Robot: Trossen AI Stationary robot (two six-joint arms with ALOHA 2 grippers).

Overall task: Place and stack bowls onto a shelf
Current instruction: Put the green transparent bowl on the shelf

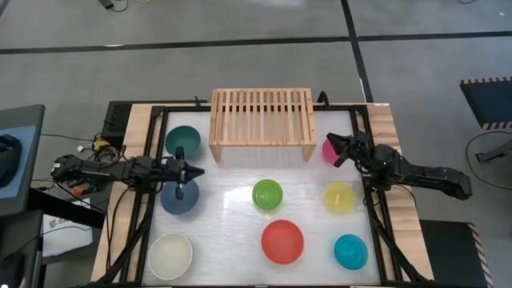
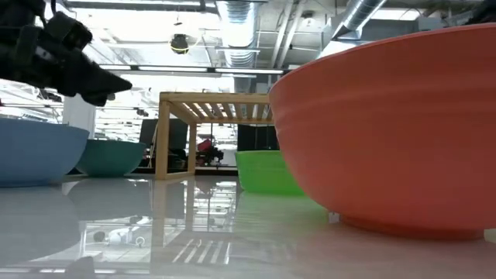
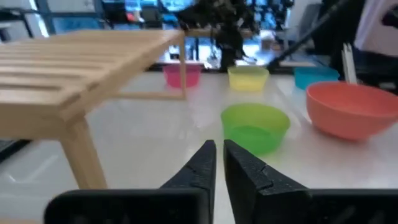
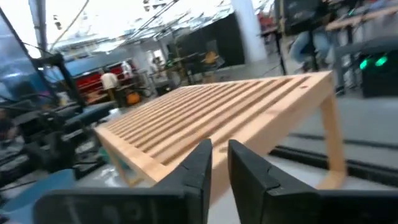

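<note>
The light-wood shelf (image 1: 262,120) stands at the table's far middle with nothing on its slatted top. Eight bowls rest on their bases on the table: dark green (image 1: 182,140), navy blue (image 1: 179,198), lime green (image 1: 267,194), yellow (image 1: 339,197), pink (image 1: 327,150), red (image 1: 282,242), teal (image 1: 350,251) and cream (image 1: 170,254). My left gripper (image 1: 195,171) is shut and empty, above the gap between the dark green and navy bowls, pointing right. My right gripper (image 1: 335,153) is slightly open and empty, above the pink bowl by the shelf's right leg, pointing toward the shelf (image 4: 236,118).
Black frame rails run along both sides of the table (image 1: 240,216). Cables and a dark box (image 1: 116,120) lie at the far left corner. In the low view the red bowl (image 2: 387,132) fills the near right, and the left gripper (image 2: 93,77) hangs above the navy bowl (image 2: 31,155).
</note>
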